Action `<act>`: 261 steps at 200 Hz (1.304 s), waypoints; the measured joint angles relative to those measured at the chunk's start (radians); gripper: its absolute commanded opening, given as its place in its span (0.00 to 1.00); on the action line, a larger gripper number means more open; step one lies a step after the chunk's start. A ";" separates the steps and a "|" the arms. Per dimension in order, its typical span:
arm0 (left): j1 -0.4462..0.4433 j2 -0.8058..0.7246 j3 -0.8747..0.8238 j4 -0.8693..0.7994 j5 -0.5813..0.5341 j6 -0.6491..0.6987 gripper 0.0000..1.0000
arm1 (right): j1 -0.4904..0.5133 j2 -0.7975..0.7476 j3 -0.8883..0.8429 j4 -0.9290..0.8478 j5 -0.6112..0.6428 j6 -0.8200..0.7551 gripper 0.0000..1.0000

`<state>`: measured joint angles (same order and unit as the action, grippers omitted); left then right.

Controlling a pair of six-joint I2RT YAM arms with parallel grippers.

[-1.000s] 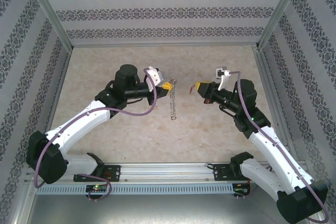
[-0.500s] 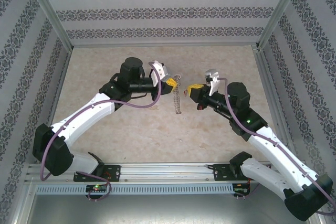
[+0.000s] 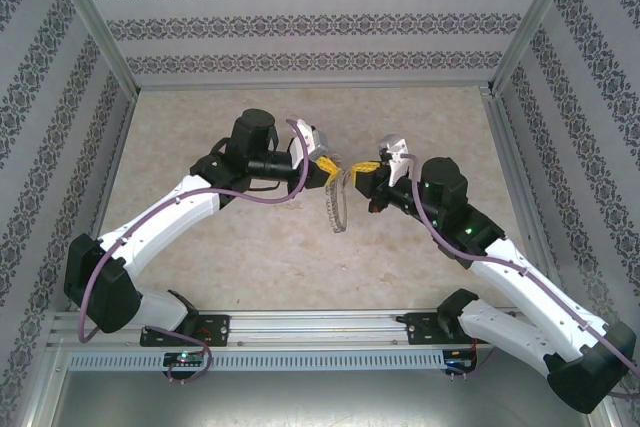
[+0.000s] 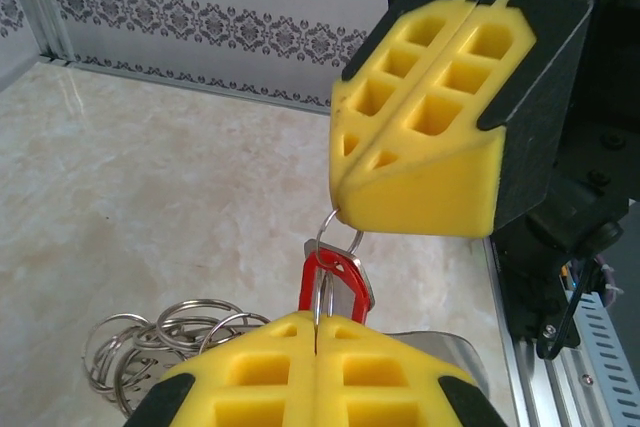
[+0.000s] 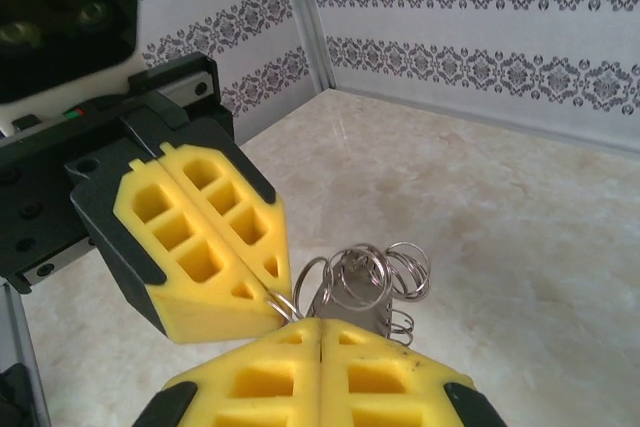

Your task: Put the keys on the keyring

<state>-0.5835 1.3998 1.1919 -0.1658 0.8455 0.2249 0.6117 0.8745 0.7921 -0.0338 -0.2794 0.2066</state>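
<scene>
Closer now: left gripper point(image 3: 329, 165) clamps the floppy keyring point(image 3: 338, 209); beside it, right gripper point(image 3: 367, 168) pinches the slippery key point(image 4: 335, 282); its red head likely grips best.

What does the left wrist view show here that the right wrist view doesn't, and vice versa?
Left wrist view: the key, red head upright between the fingertips, its lower end hidden behind the left gripper; a thin ring above it reaches the right gripper tip. Right wrist view: the keyring loops fanned upright just above that camera's fingers, plus the enclosure's corner post. Shared: both grippers shut, nearly tip to tip, grey rings at the meeting point.
</scene>
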 measured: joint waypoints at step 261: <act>0.000 0.020 0.013 -0.043 0.026 0.004 0.00 | 0.058 0.045 0.039 -0.045 0.040 -0.114 0.00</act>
<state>-0.5835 1.4197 1.2049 -0.2092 0.8715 0.2291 0.6701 0.9199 0.8314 -0.0788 -0.2394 0.0925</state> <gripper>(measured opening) 0.053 0.065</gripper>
